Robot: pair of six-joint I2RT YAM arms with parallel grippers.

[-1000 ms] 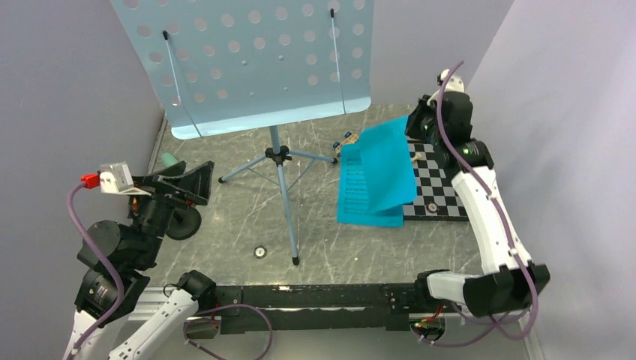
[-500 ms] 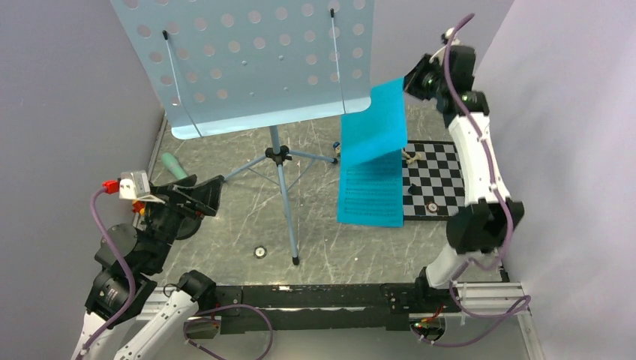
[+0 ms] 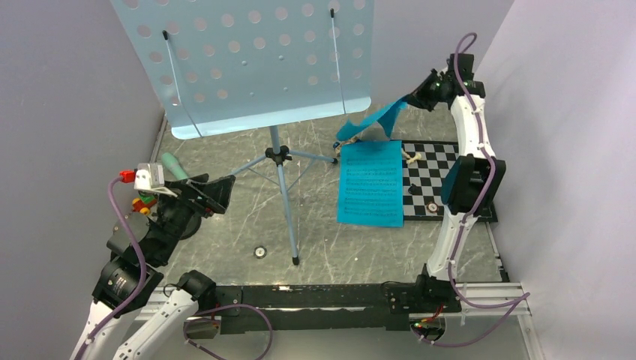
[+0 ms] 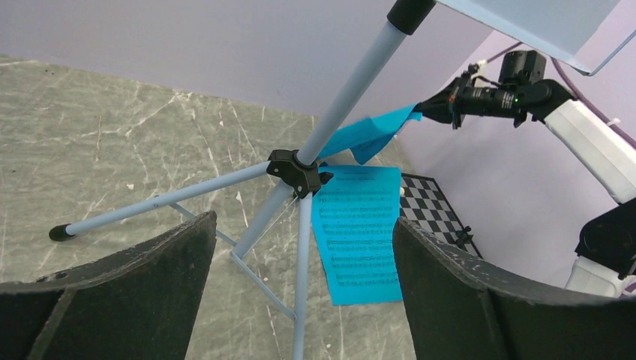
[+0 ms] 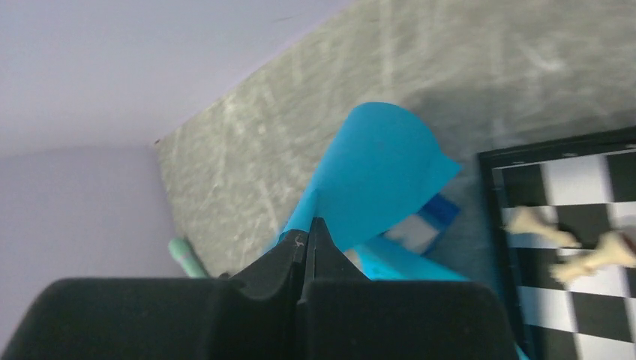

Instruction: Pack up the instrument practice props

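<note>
One turquoise music sheet (image 3: 373, 122) hangs curled just off the lower right corner of the music stand (image 3: 255, 60), pinched by its edge in the closed right gripper (image 5: 309, 225); a second sheet (image 3: 369, 184) lies flat right of the stand's tripod. Risk, as judged: the thin edge hold may slip or tear should the drooping paper snag the stand's tray lip. The left gripper (image 3: 212, 193) stands wide and empty left of the stand; the flat sheet shows printed staves only, no legible title.
</note>
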